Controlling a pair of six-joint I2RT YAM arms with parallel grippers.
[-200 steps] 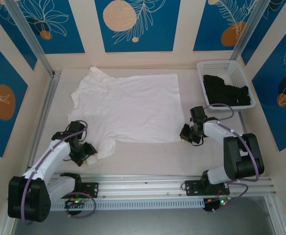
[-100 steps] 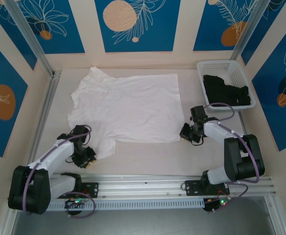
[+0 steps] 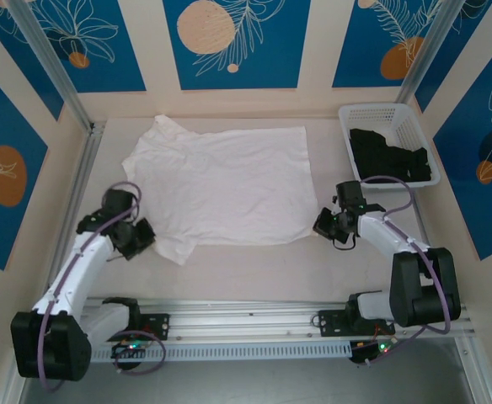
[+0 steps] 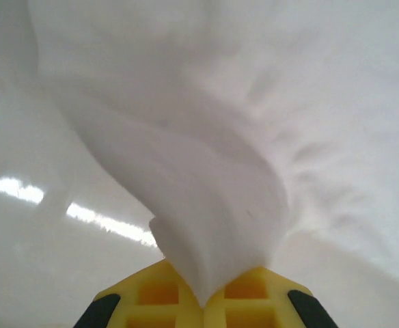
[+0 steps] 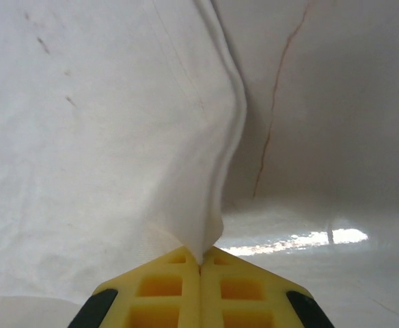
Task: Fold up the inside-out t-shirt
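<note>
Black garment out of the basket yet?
No, the black garment lies inside the white basket.

This is a robot lab. A left arm (image 3: 82,265) and a right arm (image 3: 382,236) sit on a metal rail (image 3: 254,316) by a table (image 3: 254,269) with painted blue walls (image 3: 263,59).

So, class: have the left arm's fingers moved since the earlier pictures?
Yes. The left fingers, shut on the t-shirt, have moved away from the aluminium rail at the near edge, toward the far wall and slightly left.

t-shirt (image 3: 221,181) spread centrally, basket (image 3: 379,108) at far right
</note>
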